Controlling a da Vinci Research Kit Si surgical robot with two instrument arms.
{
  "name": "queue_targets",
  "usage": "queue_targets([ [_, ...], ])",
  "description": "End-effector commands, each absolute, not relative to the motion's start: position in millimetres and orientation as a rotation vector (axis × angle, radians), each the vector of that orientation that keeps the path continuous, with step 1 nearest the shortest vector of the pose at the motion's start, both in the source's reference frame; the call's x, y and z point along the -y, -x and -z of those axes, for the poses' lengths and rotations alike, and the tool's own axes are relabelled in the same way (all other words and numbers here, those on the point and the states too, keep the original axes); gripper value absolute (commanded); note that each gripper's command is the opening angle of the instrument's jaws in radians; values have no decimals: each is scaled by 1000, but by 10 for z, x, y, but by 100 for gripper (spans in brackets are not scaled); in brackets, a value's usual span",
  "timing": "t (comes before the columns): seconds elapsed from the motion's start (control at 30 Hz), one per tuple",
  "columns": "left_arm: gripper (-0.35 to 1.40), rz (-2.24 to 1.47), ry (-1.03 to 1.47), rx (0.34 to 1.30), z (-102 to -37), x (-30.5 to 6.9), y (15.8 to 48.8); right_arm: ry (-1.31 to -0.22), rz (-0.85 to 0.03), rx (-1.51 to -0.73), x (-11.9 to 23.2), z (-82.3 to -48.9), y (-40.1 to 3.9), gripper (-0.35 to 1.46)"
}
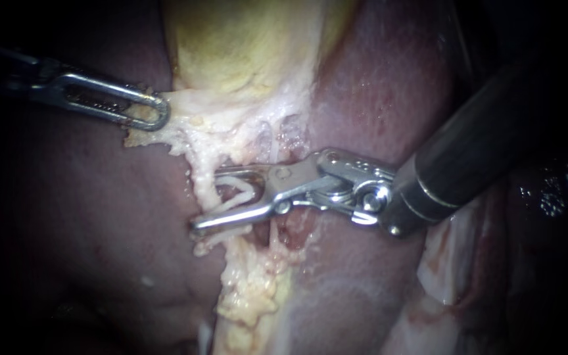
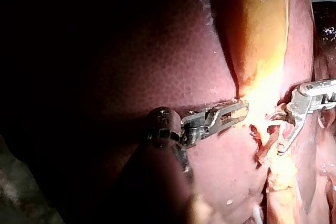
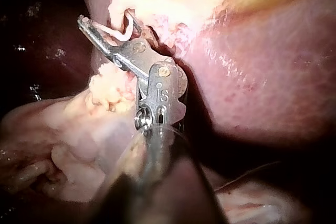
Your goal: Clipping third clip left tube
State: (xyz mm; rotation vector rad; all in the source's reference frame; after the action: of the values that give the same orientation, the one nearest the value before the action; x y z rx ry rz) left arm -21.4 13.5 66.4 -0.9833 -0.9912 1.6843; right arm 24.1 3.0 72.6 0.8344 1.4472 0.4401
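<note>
The yellow-green gallbladder (image 1: 231, 46) lies on the dark red liver (image 1: 87, 217). My left instrument (image 1: 162, 112) comes in from the left, its slotted jaws shut on pale tissue at the gallbladder's lower edge; the left wrist view shows the same grip (image 2: 239, 109). A pale left tube (image 1: 204, 167) runs down from there. My right instrument (image 1: 210, 200) reaches in from the right, its jaws open with the tube in the gap. A white clip (image 1: 243, 192) sits curved between those jaws, and the right wrist view shows it too (image 3: 118, 32).
Fatty, yellowish tissue (image 1: 251, 289) trails down below the jaws. Pink, glistening liver (image 1: 363, 98) lies behind the right instrument's shaft. A pale tissue fold (image 1: 455, 256) sits under that shaft at the right.
</note>
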Motion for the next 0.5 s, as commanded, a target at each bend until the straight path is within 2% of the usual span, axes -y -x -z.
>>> queue_targets([
  [0.03, -35, -1684, 983, 991, -664, -135, 214, -839, -447, -1454, -30, -725, -243, 50],
  [0.5, -35, -1684, 983, 991, -664, -135, 215, -858, -460, -1458, -27, -713, -255, 50],
])
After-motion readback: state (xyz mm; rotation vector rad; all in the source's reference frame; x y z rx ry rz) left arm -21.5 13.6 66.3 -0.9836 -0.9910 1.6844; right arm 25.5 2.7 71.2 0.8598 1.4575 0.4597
